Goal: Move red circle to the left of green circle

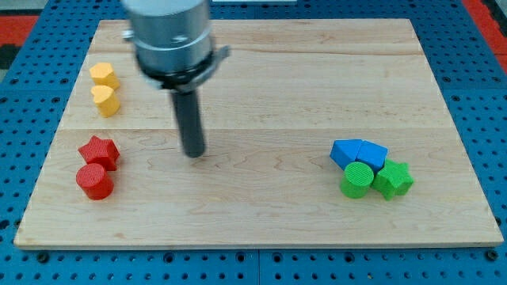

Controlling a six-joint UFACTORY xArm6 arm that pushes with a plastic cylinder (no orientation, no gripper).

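The red circle (94, 180) lies near the board's lower left corner, touching the red star (99, 150) just above it. The green circle (356, 179) lies at the lower right, touching the green star (394, 179) on its right and the blue blocks above it. My tip (193, 153) is on the board left of centre, to the right of the red star and the red circle, with a clear gap between. It is far left of the green circle.
Two blue blocks (346, 152) (372, 152) sit side by side above the green pair. A yellow hexagon-like block (103, 75) and a yellow heart-like block (105, 100) lie at the upper left. The wooden board (261, 214) rests on a blue pegboard.
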